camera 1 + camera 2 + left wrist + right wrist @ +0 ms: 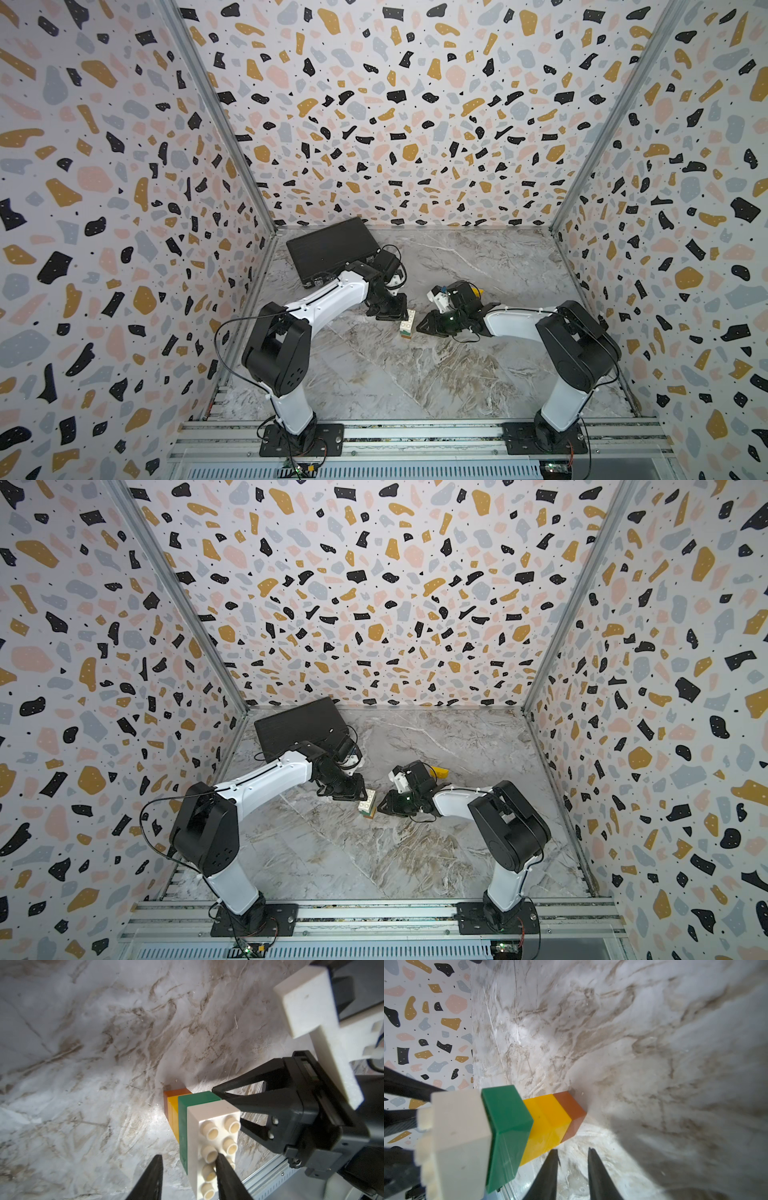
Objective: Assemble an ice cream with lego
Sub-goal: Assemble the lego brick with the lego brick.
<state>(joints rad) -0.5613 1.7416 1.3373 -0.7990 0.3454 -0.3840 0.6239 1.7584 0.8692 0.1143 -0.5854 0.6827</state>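
Left claw (188, 1155) jaws apart, empty, over ice cream (207, 1118) studs at 10 o'clock; right claw (572, 1149) parted, empty, 3 o'clock, probably guarding against tipping.

Stereo pair overhead, wrist views share ice cream (209, 1113)

The white brick (460, 1136) of the ice cream (546, 1122) is blurred and cut off in the right wrist view, and a yellow piece (479, 291) (442, 772) is half hidden by the right arm (515, 320) in both top views.
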